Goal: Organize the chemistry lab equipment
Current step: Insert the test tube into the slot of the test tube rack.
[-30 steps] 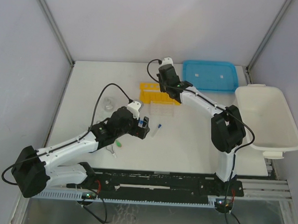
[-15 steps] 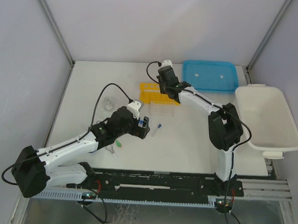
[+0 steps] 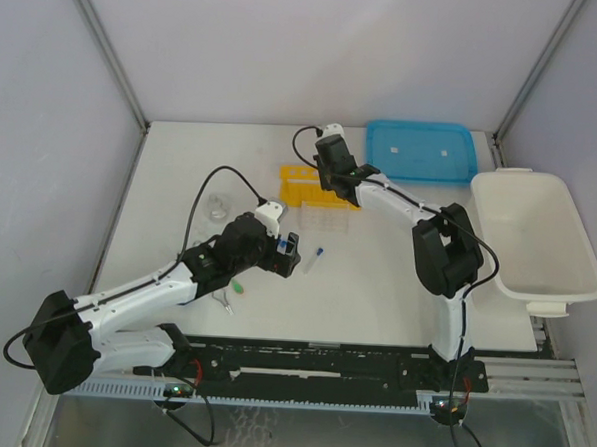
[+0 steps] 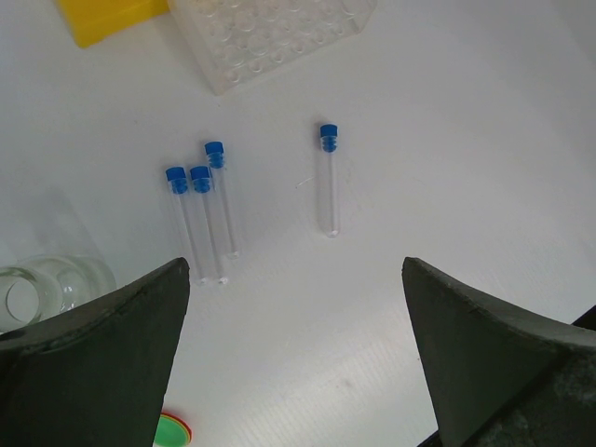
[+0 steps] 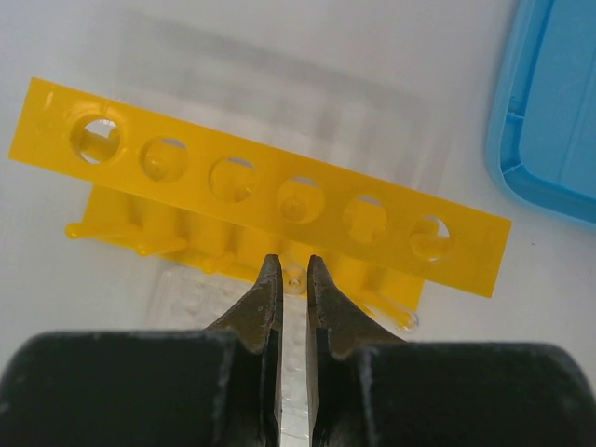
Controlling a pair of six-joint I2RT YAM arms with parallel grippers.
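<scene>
The yellow tube rack (image 5: 261,191) shows its row of holes from above, with my right gripper (image 5: 294,265) just in front of it. That gripper is shut on a small clear tube (image 5: 294,278), seen end-on between the tips. My left gripper (image 4: 296,270) hangs open over the table with nothing between its fingers. Ahead of it lie three blue-capped tubes (image 4: 207,223) side by side, and another tube (image 4: 328,177) lies apart to the right. A clear glass vessel (image 4: 37,289) and the green-tipped stick (image 4: 172,433) sit at the lower left. Thin metal tongs (image 3: 222,302) lie beside the left arm.
A clear plastic well plate (image 3: 329,223) lies just in front of the rack. The blue lid (image 3: 420,150) is at the back right, and the big white tub (image 3: 533,234) is at the right edge. Another glass vessel (image 3: 217,207) stands at the left.
The right arm's elbow has swung slightly left while its gripper stays at the yellow rack. The left arm has not moved.
</scene>
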